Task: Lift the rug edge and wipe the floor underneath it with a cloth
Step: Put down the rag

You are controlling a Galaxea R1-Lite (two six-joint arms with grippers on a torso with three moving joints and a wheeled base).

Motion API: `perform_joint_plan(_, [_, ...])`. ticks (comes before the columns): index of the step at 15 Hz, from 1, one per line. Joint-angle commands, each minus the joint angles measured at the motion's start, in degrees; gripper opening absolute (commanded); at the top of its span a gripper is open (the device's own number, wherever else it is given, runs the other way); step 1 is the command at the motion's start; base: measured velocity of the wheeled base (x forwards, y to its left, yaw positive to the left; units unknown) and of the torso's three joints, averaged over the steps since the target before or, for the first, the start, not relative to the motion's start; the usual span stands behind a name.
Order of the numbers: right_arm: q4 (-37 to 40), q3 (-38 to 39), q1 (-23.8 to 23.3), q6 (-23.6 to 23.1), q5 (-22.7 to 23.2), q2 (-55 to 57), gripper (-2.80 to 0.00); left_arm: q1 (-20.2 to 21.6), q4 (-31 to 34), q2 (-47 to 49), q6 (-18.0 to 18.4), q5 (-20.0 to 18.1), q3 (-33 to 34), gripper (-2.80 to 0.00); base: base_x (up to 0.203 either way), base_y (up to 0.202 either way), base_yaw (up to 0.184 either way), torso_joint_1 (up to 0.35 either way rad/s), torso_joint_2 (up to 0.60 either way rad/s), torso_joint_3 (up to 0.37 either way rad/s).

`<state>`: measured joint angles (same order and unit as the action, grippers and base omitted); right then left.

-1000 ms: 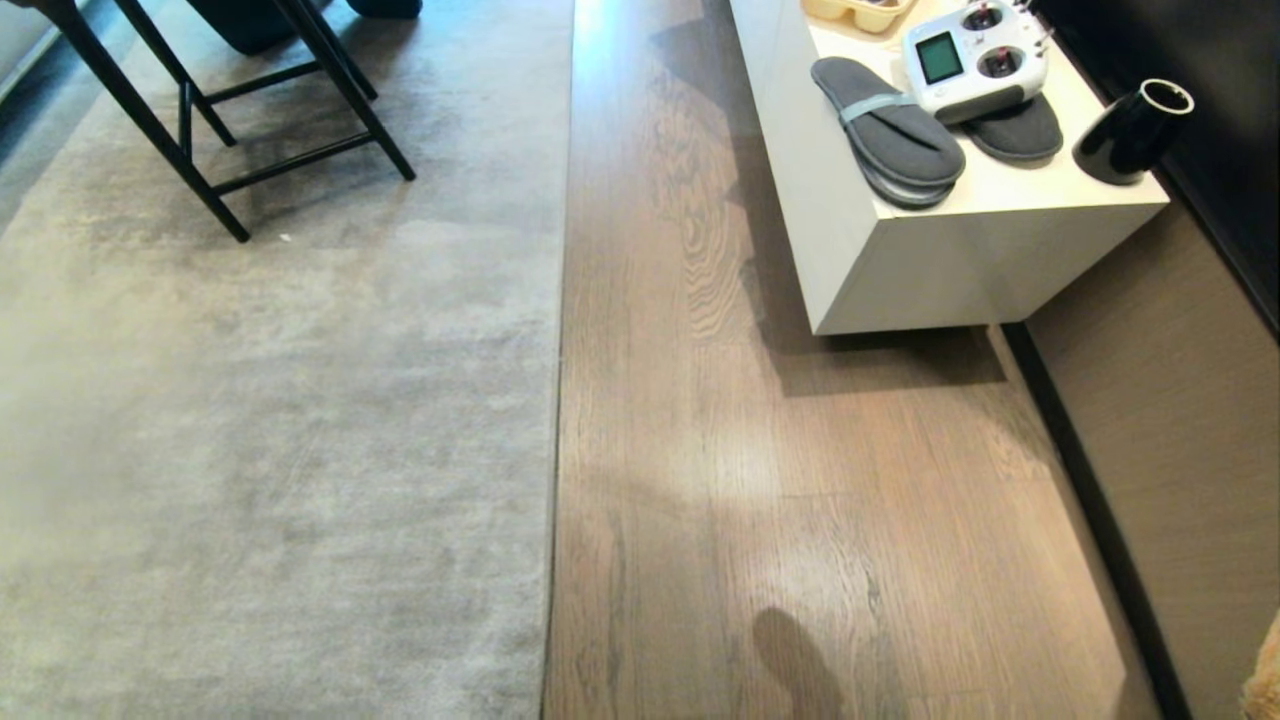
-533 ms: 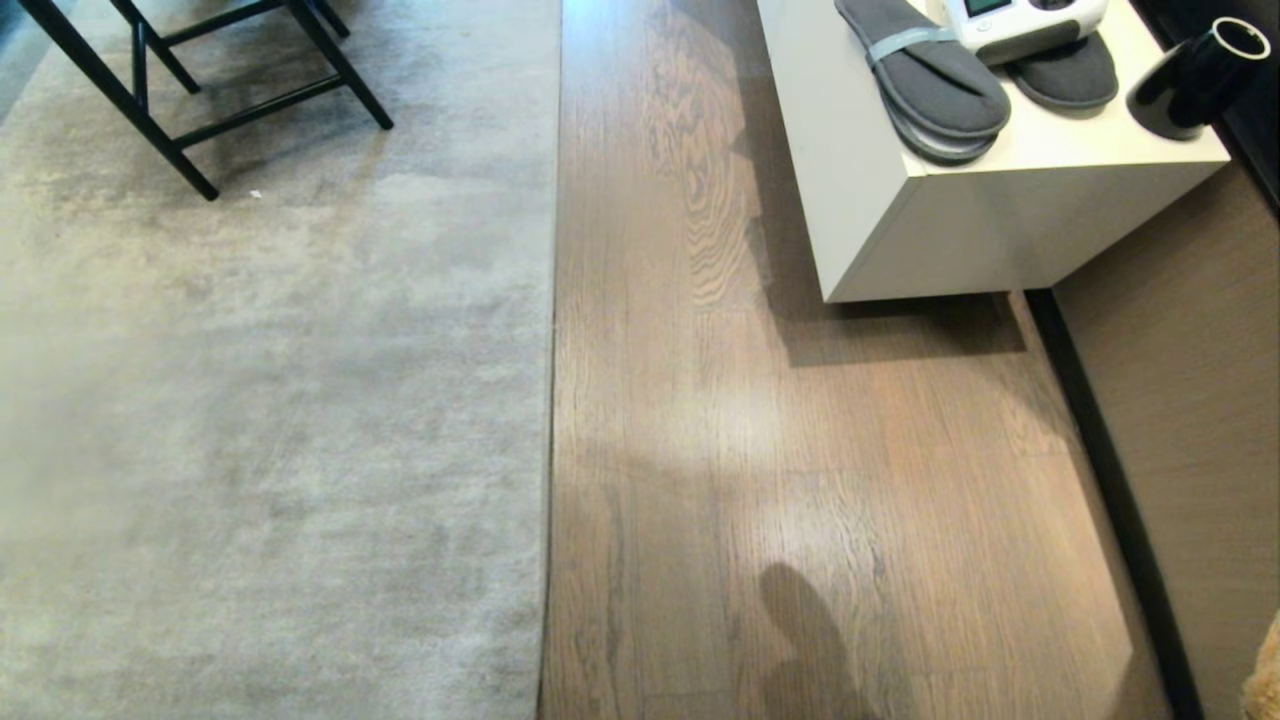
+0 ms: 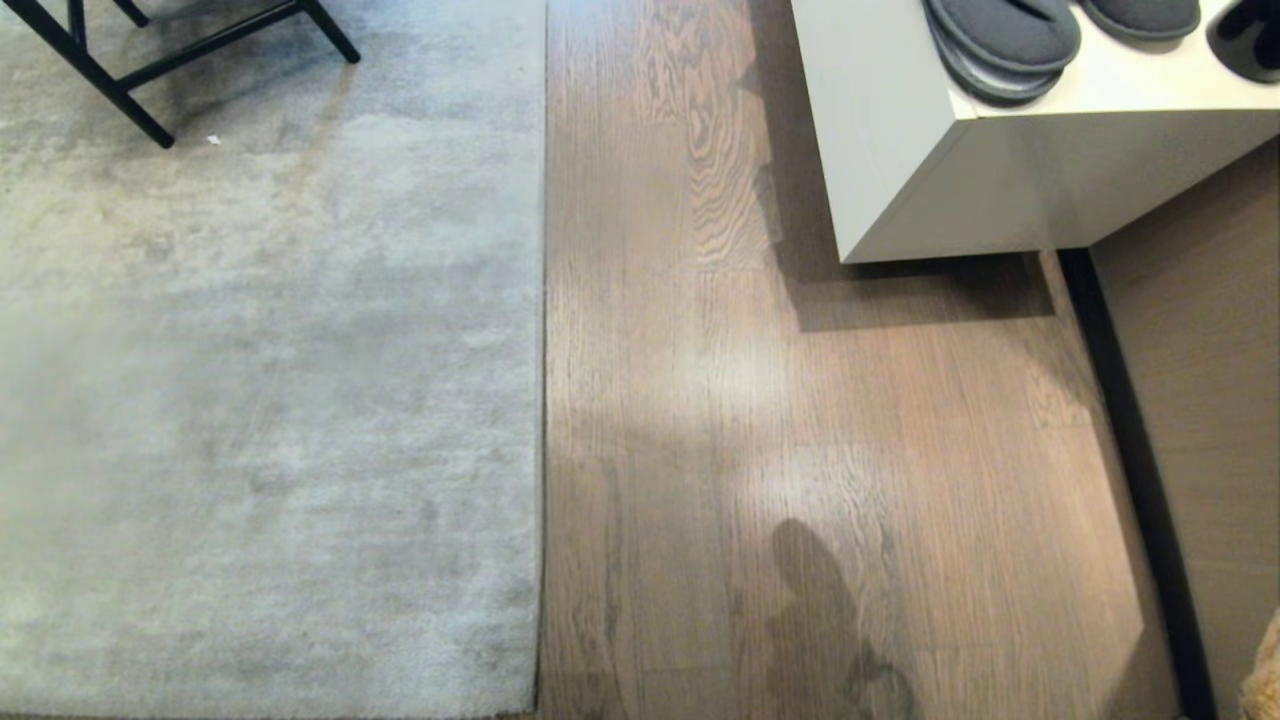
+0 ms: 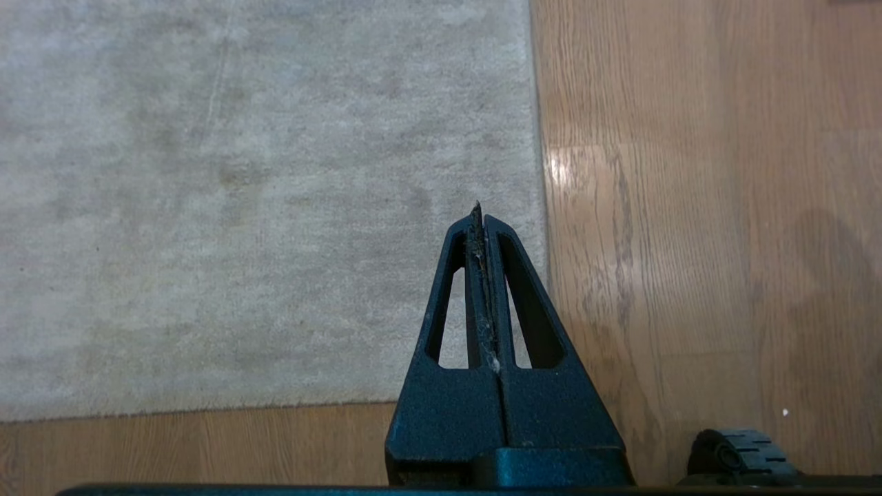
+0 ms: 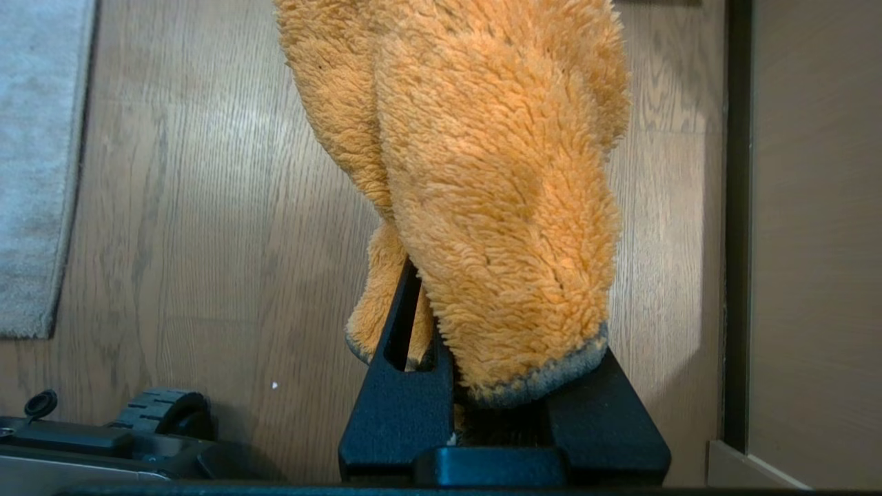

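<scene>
The pale grey rug covers the left of the head view, and the rug edge (image 3: pixel 543 350) runs straight up the picture, lying flat on the brown wood-grain floor (image 3: pixel 800 420). My left gripper (image 4: pixel 479 213) is shut and empty, hanging above the rug near its corner, just inside the rug edge (image 4: pixel 539 138). My right gripper (image 5: pixel 455 289) is shut on the cloth (image 5: pixel 496 172), a fluffy mustard-orange rag with a grey hem that hangs over the fingers above bare floor. A scrap of the cloth (image 3: pixel 1265 670) shows at the head view's lower right corner. Neither arm shows in the head view.
A white cabinet (image 3: pixel 900 150) with grey slippers (image 3: pixel 1000 35) on top stands at the back right. Black furniture legs (image 3: pixel 110 80) rest on the rug at the back left. A dark baseboard (image 3: pixel 1140 450) lines the right wall. My base's wheel (image 5: pixel 162 413) is near the floor.
The head view has tilted downward, so the whole scene has slid up the picture and the rug's near edge has come into view. Nothing in the scene has moved.
</scene>
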<state>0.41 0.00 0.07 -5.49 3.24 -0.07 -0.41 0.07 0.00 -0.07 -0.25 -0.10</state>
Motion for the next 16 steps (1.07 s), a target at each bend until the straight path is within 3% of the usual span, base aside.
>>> perform_joint_plan(1, [0.0,0.0,0.0,0.0,0.0,0.1,-2.80,0.0,0.0,0.0,0.0,0.0,0.0,-2.80,0.000,0.000,0.000,0.002,0.01,-0.203])
perform_joint_plan(16, [0.0,0.0,0.0,0.0,0.0,0.1,-2.80,0.0,0.0,0.0,0.0,0.0,0.0,-2.80,0.000,0.000,0.000,0.004,0.00,-0.197])
